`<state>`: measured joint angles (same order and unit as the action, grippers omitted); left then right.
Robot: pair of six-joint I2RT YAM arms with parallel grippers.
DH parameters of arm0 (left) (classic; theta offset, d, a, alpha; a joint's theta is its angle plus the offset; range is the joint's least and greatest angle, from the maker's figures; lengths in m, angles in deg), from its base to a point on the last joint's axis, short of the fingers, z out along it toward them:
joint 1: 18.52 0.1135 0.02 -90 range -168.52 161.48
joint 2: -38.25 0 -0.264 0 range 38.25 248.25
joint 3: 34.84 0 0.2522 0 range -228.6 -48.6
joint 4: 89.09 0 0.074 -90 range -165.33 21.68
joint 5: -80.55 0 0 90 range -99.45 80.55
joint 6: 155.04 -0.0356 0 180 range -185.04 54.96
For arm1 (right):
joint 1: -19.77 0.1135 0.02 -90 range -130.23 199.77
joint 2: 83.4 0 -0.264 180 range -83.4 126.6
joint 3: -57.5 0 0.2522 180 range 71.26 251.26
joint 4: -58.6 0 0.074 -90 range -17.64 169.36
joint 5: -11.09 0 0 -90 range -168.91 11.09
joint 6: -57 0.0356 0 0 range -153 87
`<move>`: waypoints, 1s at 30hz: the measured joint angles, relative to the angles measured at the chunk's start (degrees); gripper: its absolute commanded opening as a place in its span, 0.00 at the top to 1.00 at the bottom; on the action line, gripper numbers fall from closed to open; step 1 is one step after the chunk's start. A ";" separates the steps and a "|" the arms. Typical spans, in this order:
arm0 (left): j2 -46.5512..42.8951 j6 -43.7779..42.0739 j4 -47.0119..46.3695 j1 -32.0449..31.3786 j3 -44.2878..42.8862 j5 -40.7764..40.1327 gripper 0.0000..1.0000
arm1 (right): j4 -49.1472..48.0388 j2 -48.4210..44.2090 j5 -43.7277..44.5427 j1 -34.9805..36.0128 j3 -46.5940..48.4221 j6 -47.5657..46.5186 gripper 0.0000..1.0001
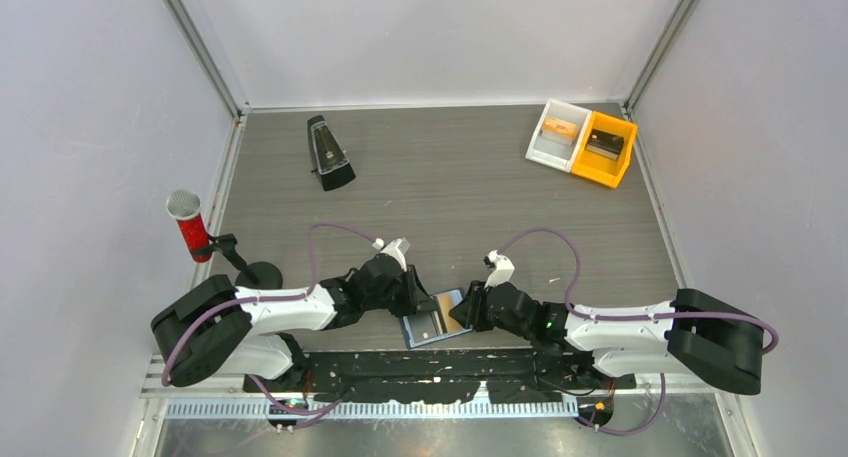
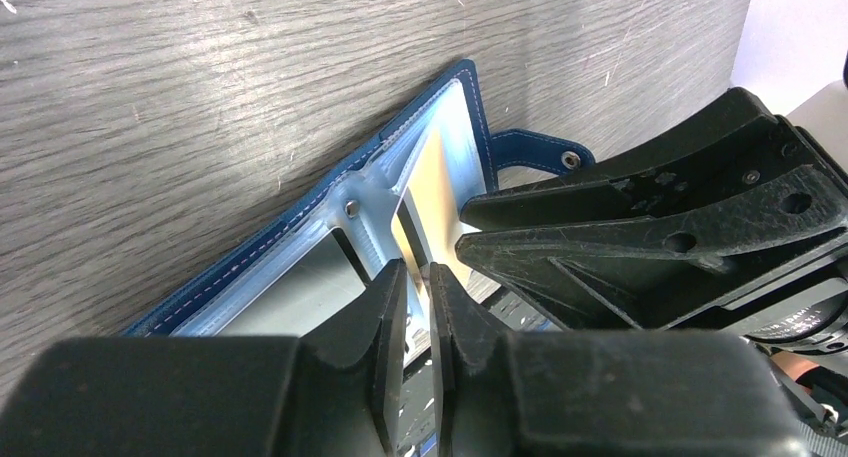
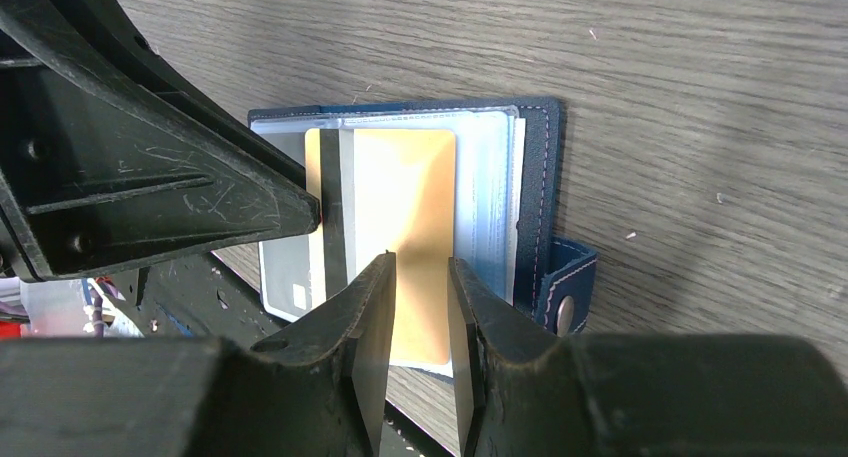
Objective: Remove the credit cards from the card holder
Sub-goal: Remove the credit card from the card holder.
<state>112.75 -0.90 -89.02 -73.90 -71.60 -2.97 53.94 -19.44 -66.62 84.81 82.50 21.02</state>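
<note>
Right wrist showed the orange-yellow card (image 3: 400, 227) half out of the open card holder (image 3: 535, 177), just beyond the right gripper's (image 3: 420, 267) parted, empty jaws. The left gripper's (image 2: 418, 277) jaws sat nearly together at the sleeve; whether they held it was unclear. The holder likely needed pinning while the card slid straight out over the woodgrain table (image 3: 650, 77), pale walls (image 1: 100, 97) around.

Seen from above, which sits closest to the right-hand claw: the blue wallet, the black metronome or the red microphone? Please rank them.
1. card holder: right beside the right gripper, at the table's near edge.
2. metronome: far back, towards the left.
3. red microphone: out at the left edge.
</note>
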 measured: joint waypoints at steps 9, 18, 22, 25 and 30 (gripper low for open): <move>0.72 1.51 -0.70 0.00 0.00 -0.44 0.76 | 0.00 0.00 0.00 -0.02 0.00 0.11 0.67; 2.19 1.97 -1.14 0.00 0.00 -0.72 0.90 | 0.02 0.00 0.02 -0.02 0.00 0.20 0.67; 1.49 3.04 -1.14 -0.02 0.48 -1.31 1.00 | 0.79 -0.57 0.09 -0.02 0.00 0.20 0.67; -0.31 3.43 -1.09 -0.02 0.98 -1.64 1.00 | 1.53 -1.11 0.26 -0.02 0.00 0.20 0.67; -3.82 4.46 1.16 -0.02 1.53 -3.48 1.00 | 2.97 -2.19 0.68 -0.02 -0.02 0.13 0.67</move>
<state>108.92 3.56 -87.86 -73.92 -70.07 -6.44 56.91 -21.62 -65.94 84.79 82.48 21.15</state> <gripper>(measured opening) 0.009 0.332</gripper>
